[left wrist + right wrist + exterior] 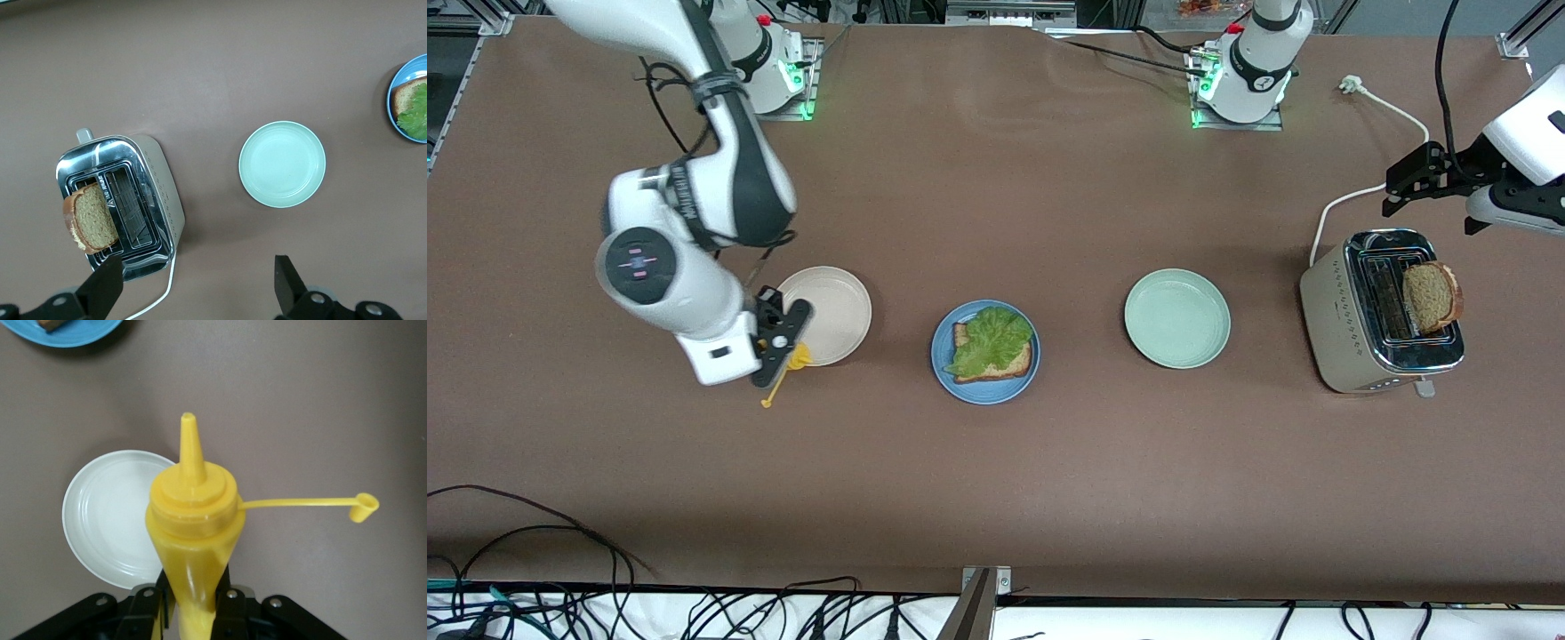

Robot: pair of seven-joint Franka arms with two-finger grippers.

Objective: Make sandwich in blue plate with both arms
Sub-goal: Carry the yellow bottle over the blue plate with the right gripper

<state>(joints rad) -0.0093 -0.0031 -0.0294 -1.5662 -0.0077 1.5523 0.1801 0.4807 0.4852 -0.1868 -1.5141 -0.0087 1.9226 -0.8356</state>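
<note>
while lettuce (991, 339) hides most bread (996, 360), right gripper (193, 603) pinches bottle (193, 520).

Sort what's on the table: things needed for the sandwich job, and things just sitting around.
Job:
- blue plate with bread slice and lettuce
- second bread slice in the toaster
- yellow squeeze bottle in the right gripper
- left gripper, open above the toaster

Lying about:
- beige plate
- pale green plate
</note>
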